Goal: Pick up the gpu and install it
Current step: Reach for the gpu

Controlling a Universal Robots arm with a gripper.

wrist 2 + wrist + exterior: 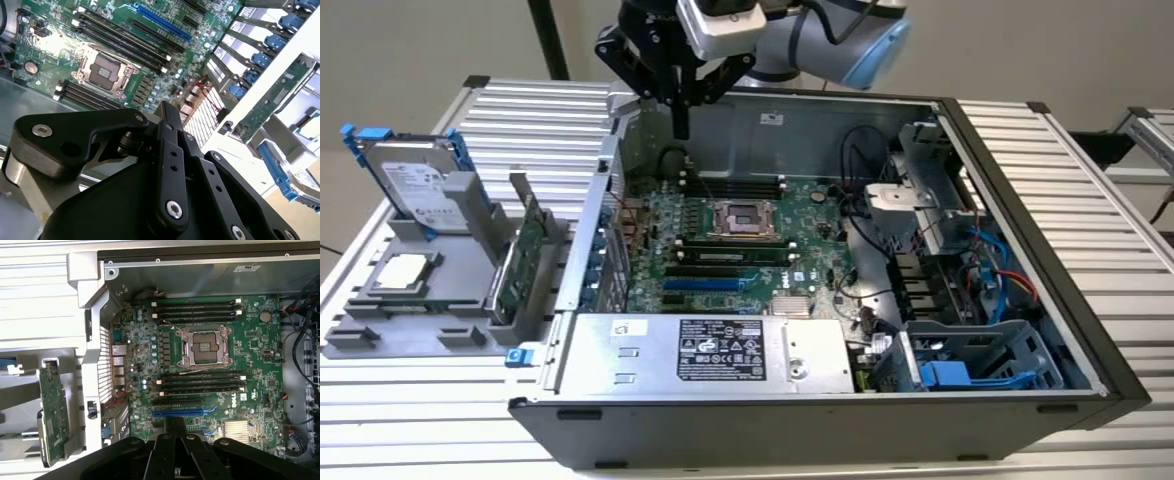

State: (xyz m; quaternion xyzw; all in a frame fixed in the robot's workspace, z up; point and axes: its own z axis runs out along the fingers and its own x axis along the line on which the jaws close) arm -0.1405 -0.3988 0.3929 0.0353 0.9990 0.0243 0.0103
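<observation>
The gpu (pixel 520 265) is a thin green card standing on edge in a grey holder on the exterior view's left, just outside the open computer case. Both wrist views show it, with its green board (pixel 52 410) beside the case's rear wall and its long edge (pixel 270 105) near the blue slot clips. My gripper (pixel 680 128) hangs above the far left corner of the case, over the motherboard's rear edge. Its fingers are shut with nothing between them, seen in both wrist views (pixel 175 422) (pixel 167 107). It is well apart from the gpu.
The open case (pixel 1014 200) holds the motherboard (pixel 720 245) with an empty CPU socket (pixel 747 218) and a blue slot (pixel 707 283). A power supply (pixel 707 350) lies at the front. A hard drive with blue clips (pixel 420 185) and a CPU chip (pixel 403 272) sit on the grey holder.
</observation>
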